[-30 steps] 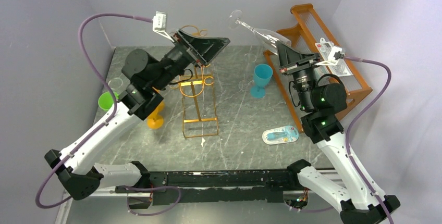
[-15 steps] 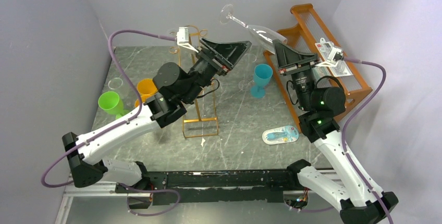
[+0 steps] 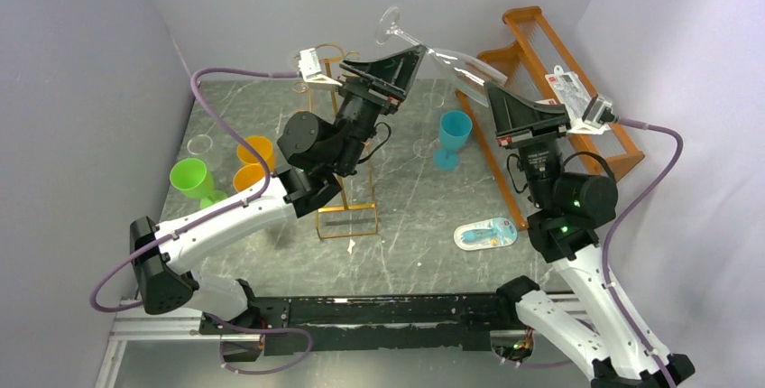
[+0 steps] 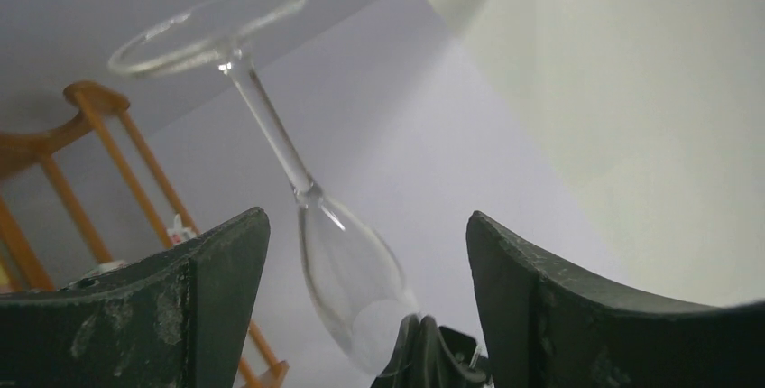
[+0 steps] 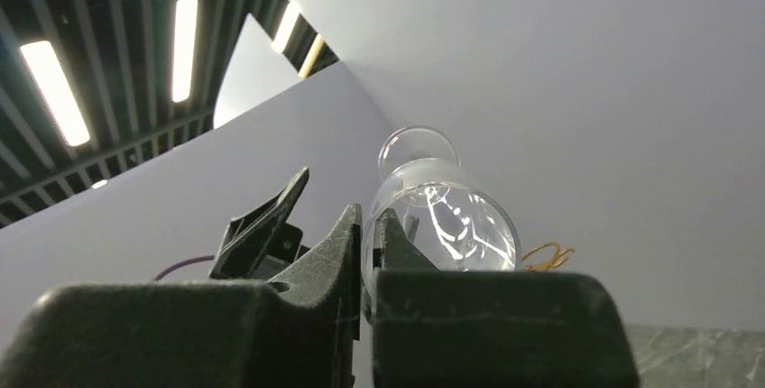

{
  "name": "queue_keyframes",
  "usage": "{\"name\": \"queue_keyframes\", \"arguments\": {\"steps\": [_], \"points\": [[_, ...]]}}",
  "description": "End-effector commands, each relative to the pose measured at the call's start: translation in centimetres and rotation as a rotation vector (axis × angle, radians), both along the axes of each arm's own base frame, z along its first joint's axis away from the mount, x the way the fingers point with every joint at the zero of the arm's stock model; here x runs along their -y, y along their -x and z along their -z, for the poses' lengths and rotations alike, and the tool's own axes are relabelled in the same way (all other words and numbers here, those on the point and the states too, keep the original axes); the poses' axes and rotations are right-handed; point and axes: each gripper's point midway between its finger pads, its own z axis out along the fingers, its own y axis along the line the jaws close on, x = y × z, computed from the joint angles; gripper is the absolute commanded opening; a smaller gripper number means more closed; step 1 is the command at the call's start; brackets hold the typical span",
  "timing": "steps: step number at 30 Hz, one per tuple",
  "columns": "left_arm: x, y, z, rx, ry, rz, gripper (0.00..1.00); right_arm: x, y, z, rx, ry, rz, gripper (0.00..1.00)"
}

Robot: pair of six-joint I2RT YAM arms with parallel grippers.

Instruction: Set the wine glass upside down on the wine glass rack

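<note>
Top external view first, from my end of the table (image 3: pixel 424 253): a small blue-and-white packet (image 3: pixel 487 233) lay nearest the arm bases on the right. Just beyond it, centre-left, sat the rectangular wire base of the wine glass rack (image 3: pixel 348 211). Its thin golden upright ran up behind the left arm, and its arched top poked out by that wrist. A green cup (image 3: pixel 189 176) and two orange cups (image 3: pixel 257 149) stood off to the left, and a blue goblet (image 3: pixel 453 135) was right of the rack.

Higher up, both arms were raised over the far half of the table. The right gripper (image 3: pixel 490 88) had the wine glass (image 3: pixel 456 61) in the air, well clear of the rack. The glass was tilted, bowl at the fingers, stem and foot slanting up and away to the left.

On the right wrist camera, that right gripper (image 5: pixel 368 244) was pressed nearly together, pinching the rim of the glass's bowl (image 5: pixel 442 226). The rack's arch (image 5: pixel 546 253) showed low behind it.

The left gripper (image 3: pixel 406 61) sat right beside the stem. On the left wrist camera, the left gripper (image 4: pixel 365 221) was spread wide and gripping nothing. The glass (image 4: pixel 347 271) showed through the gap between the fingers, foot uppermost. I couldn't tell whether the stem was inside the gap or just past it.

Farthest back, the orange stepped shelf (image 3: pixel 541 63) leaned by the right wall.
</note>
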Motion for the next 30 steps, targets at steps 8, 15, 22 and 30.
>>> {"name": "queue_keyframes", "arguments": {"steps": [8,15,22,30], "points": [[0.0,0.7,-2.8,0.051,0.114,0.027,0.56,-0.7,2.2,-1.1,0.062,-0.05,-0.121,0.0],[0.5,0.6,-2.5,0.041,0.105,0.036,0.57,-0.6,2.7,-1.4,0.082,-0.056,-0.128,0.0],[0.3,0.3,-1.7,0.007,0.084,0.025,0.63,0.0,2.1,-1.1,0.061,-0.084,-0.098,0.0],[0.0,0.2,-0.7,-0.053,0.096,0.035,0.71,1.4,1.8,-0.7,0.033,-0.158,-0.055,0.0]]}}
